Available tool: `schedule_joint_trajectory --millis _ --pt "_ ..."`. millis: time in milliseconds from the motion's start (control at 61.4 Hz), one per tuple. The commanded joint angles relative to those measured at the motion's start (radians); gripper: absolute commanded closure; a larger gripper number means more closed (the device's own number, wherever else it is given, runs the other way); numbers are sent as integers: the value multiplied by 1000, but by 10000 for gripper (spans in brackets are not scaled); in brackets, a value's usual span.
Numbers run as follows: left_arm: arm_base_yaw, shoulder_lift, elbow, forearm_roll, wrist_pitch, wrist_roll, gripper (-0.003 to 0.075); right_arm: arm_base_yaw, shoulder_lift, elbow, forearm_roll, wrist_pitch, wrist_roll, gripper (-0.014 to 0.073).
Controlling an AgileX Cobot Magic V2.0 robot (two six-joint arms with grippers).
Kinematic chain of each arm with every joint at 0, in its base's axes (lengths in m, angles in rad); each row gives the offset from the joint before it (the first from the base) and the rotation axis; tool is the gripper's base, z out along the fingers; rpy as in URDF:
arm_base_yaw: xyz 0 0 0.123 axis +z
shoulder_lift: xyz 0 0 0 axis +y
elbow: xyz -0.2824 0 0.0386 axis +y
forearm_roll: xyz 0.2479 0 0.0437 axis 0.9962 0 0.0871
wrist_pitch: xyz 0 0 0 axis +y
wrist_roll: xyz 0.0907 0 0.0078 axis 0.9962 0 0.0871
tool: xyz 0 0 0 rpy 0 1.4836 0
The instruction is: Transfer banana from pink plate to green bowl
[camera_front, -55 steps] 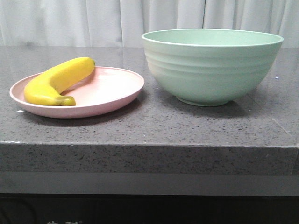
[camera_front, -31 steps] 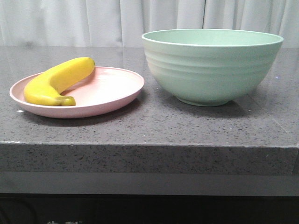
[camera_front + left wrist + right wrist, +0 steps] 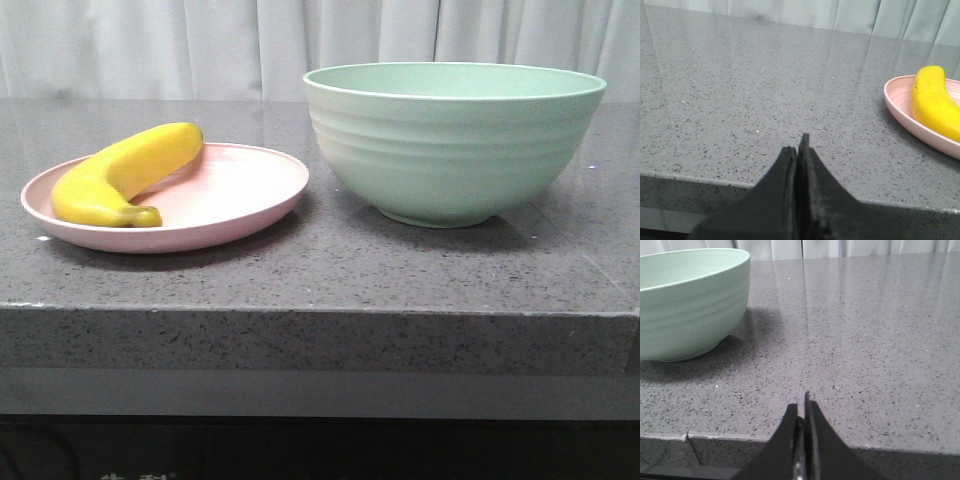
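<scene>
the banana (image 3: pixel 125 172) lies along the left side of the pink plate (image 3: pixel 245 195), its stem tip toward the counter's front edge. the green bowl (image 3: pixel 455 140) stands just right of the plate, a narrow strip of grey counter (image 3: pixel 320 270) between them. the left gripper (image 3: pixel 798 150) hangs at the counter's front edge, left of the plate, fingers pressed together on nothing. the right gripper (image 3: pixel 801 412) sits at the same edge, right of the bowl, fingers together too. white curtain (image 3: pixel 150 45) closes the back.
</scene>
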Motion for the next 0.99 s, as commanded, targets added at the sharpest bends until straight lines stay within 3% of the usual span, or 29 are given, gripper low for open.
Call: schedule_joint_trajectory --millis 0,619,765,977 --pt "-1 -22 5 -3 -86 -8 738 -8 -24 -4 -8 -80 -1 653" --pt "-1 -22 5 -3 -120 -8 738 -8 -24 -4 -8 -80 -1 653" --pt "-1 -22 5 -11 -187 -8 738 -8 -24 -5 -7 -86 -1 653" --pt "-1 -1 -101 -11 -159 -8 738 -8 -23 -99 -7 -110 -1 653"
